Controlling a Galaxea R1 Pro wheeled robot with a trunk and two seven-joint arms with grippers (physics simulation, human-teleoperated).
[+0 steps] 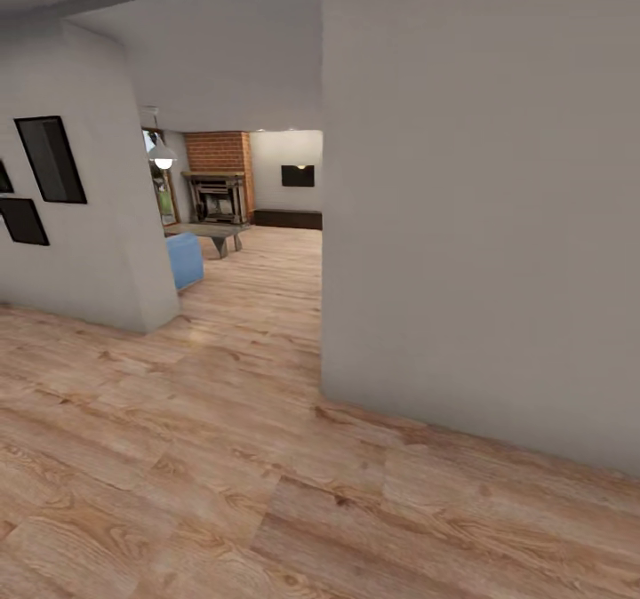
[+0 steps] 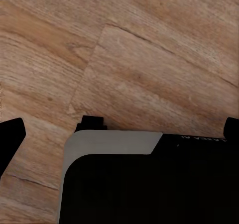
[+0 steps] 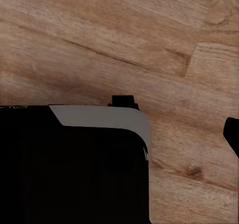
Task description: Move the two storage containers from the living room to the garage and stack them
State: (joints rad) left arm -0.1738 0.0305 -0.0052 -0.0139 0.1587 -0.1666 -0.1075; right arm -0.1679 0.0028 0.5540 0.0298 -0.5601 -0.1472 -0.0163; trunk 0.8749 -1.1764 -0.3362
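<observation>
- While the robot stands in a hallway, both wrist views look down on light wood-plank flooring (image 2: 149, 59) past a black, grey-edged part of the robot's own body (image 2: 149, 184); dark tips show at the picture edges, but whether either end effector is apart or together I cannot tell.
- Faint pale lettering sits on the black body in the left wrist view — too small and blurred to read.
- Near at hand in the head view, a plain grey wall (image 1: 480, 226) stands on the right, and a rounded wall corner (image 1: 98, 226) on the left carries dark picture frames (image 1: 51, 159).
- Between them an opening leads to the living room (image 1: 258, 217): a light blue sofa (image 1: 184, 259), a low table (image 1: 213, 233), a white pendant lamp (image 1: 163, 156), then the brick fireplace (image 1: 218, 177).
- No storage container can be made out here — I judge the fetching leg is in hand, and the next move calls for driving through the opening to find the bins.
</observation>
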